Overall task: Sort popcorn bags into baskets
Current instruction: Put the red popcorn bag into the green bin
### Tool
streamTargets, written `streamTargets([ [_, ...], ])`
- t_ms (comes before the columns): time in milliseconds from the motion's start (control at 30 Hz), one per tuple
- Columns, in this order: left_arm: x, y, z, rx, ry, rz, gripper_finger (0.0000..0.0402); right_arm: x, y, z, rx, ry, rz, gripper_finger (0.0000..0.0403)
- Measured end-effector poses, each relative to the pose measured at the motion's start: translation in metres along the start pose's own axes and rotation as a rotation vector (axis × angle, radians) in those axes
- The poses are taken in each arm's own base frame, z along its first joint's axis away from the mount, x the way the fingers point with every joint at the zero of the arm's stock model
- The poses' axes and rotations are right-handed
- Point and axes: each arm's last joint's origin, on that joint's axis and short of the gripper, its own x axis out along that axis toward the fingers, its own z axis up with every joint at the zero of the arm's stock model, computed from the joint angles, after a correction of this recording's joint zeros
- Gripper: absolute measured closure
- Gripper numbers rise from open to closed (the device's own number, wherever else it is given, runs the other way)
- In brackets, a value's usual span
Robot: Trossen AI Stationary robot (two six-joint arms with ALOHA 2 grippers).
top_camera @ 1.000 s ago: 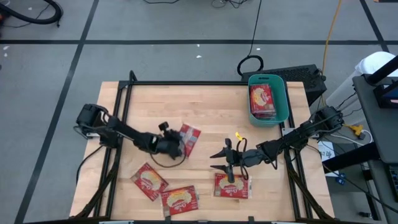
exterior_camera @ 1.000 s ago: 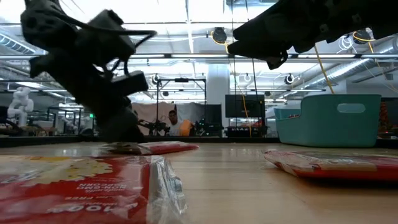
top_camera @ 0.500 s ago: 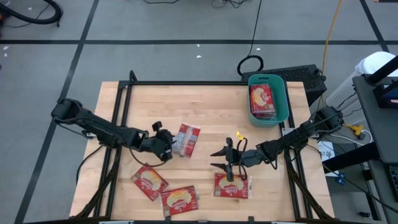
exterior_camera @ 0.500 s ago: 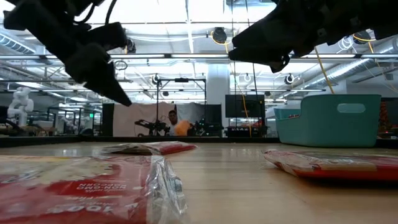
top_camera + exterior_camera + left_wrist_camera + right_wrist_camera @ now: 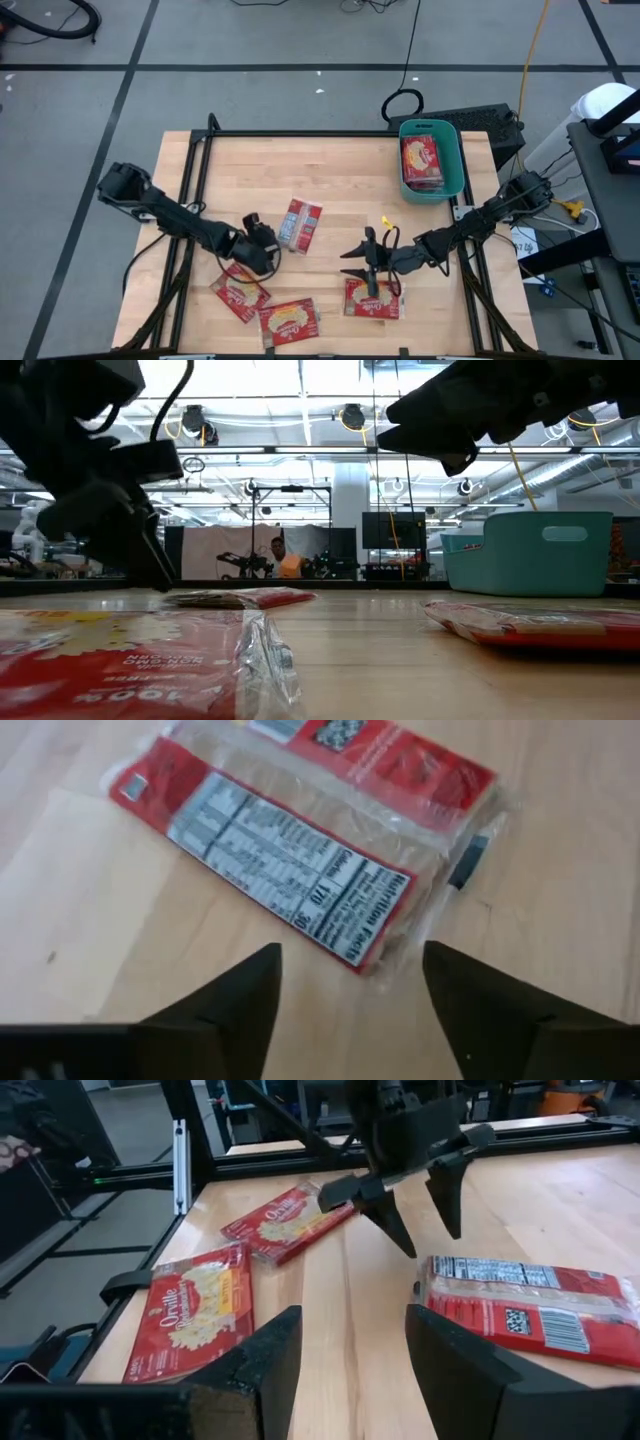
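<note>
The left gripper [image 5: 268, 243] hovers near the middle of the worktop [image 5: 340, 165], its jaws apart and holding nothing. Just beside it, toward three o'clock, lies one popcorn bag [image 5: 299, 224] with its printed label side up — the left wrist view shows the same bag [image 5: 305, 840] flat on the wood just beyond the spread fingers [image 5: 225, 1005].

The right gripper [image 5: 366, 265] hangs toward five o'clock of the worktop's centre, jaws apart and empty, directly over a second bag [image 5: 374, 299] that lies face up near the six o'clock edge.

Two more bags rest at about seven o'clock: a tilted one [image 5: 239, 292] just below the left gripper, and another [image 5: 289, 321] close to the edge beside it.

The teal basket [image 5: 455, 160] sits at the one o'clock corner, well apart from both grippers, with red bags in it [image 5: 422, 162] — how many I cannot tell.

In the low view a person [image 5: 279, 556] shows far back in the room.
</note>
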Motion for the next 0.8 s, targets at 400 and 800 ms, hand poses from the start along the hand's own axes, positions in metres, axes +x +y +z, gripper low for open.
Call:
streamTargets([
  [400,0.038,-0.008,-0.002,-0.012,-0.004,-0.034,0.0161,0.0,0.0,0.001,-0.003,-0.006,-0.001,0.0232],
  [800,0.049,0.003,0.017,0.056,-0.121,-0.039,0.039,0.0,-0.003,0.001,-0.015,-0.026,-0.083,0.0232],
])
